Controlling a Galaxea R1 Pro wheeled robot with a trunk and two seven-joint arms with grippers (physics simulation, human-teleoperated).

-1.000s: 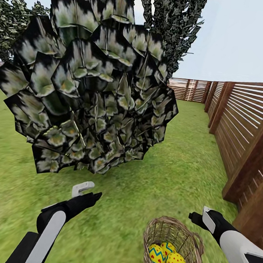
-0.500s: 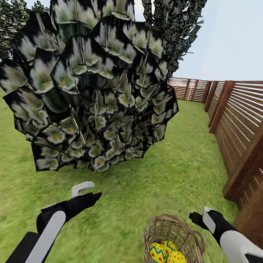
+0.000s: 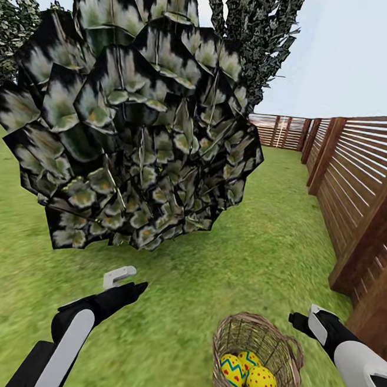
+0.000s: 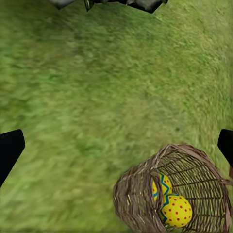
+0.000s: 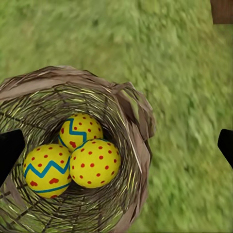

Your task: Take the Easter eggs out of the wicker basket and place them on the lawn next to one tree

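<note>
The wicker basket (image 3: 259, 342) stands on the lawn (image 3: 209, 278) at the lower right of the head view. Three yellow Easter eggs lie inside it: one with red dots (image 5: 94, 162), one with a blue zigzag (image 5: 46, 170), and a third (image 5: 80, 130) behind them. My right gripper (image 3: 306, 321) hovers open just right of the basket's rim, looking down into the basket (image 5: 131, 111). My left gripper (image 3: 127, 282) is open over bare grass, left of the basket (image 4: 141, 194). No straight-trunked tree is in view.
A big dark leafy bush (image 3: 135, 123) rises straight ahead, with a tall narrow conifer (image 3: 255, 40) behind it. A brown slatted fence (image 3: 365, 192) runs along the right, close to the basket. Open grass stretches left and between bush and fence.
The whole picture has shifted a little, so the camera moved. My right gripper sits slightly further right beside the basket. The eggs have stayed in the basket.
</note>
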